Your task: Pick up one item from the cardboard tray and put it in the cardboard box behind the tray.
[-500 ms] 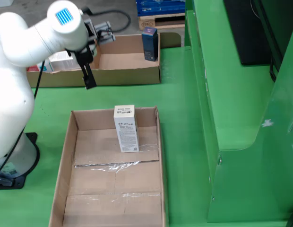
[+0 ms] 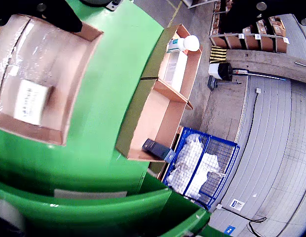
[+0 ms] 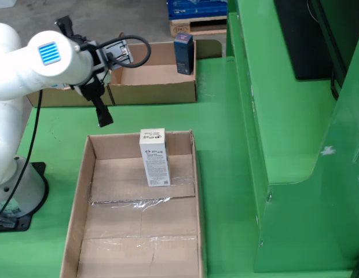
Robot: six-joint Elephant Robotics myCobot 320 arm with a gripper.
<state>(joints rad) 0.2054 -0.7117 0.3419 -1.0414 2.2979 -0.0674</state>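
Cardboard tray on the green tabletop holds one upright white carton against its far wall, easy to reach, while the end effector, its opening unreadable, hangs empty between tray and cardboard box.

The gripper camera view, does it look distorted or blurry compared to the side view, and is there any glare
In the view that rides on the gripper, strong fisheye bends the wall lines and tilts the scene, and the white carton in the cardboard tray is soft, its print unreadable. In the view from the side, lines stay straight and focus is sharp; glare shows on the clear tape across the tray floor.
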